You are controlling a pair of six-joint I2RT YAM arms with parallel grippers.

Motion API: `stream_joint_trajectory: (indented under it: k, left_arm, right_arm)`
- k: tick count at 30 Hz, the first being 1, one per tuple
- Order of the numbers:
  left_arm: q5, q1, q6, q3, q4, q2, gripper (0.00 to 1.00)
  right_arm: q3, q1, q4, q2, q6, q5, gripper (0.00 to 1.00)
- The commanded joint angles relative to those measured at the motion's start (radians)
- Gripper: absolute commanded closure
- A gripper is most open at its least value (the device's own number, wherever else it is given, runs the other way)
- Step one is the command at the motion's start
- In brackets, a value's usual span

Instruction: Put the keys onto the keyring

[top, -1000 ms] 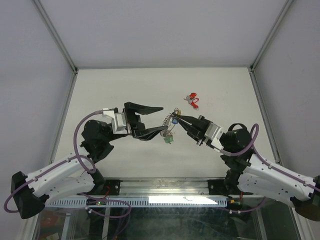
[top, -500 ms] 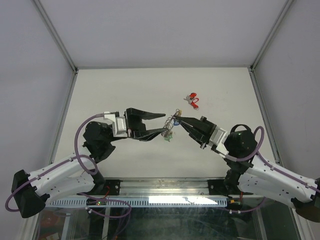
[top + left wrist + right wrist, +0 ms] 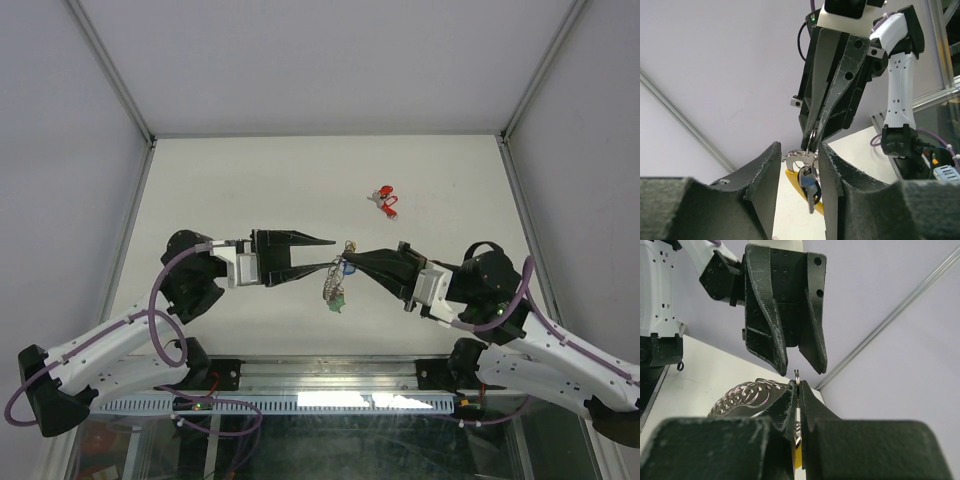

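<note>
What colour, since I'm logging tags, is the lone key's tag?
Red tag; top external view shows it.

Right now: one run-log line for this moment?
right gripper: shut on yellow-and-silver keyring loop | left gripper: open, poised at loop | red-tagged metal key: lying on table

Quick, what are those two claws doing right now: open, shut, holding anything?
Left gripper: open, fingers either side of the keyring.
Right gripper: shut, pinching the keyring.
</note>
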Motion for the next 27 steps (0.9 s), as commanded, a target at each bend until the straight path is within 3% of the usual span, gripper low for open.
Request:
stream_joint_trajectory:
  k: [1,4,27]
  left_arm:
    - [0.029,-0.006,0.199,0.091,-0.23,-0.024,0.69]
    - [0.036,-0.006,0.256,0.115,-0.3,-0.021,0.75]
    - [0.047,-0.007,0.383,0.184,-0.479,0.003,0.87]
  right_arm:
    - [0.091,0.001,-0.081,-0.006,-0.033,-0.014,1.0]
    - [0.103,0.001,-0.104,0.001,-0.038,-0.016,1.0]
    - [0.116,0.001,-0.114,0.026,-0.041,0.002,1.0]
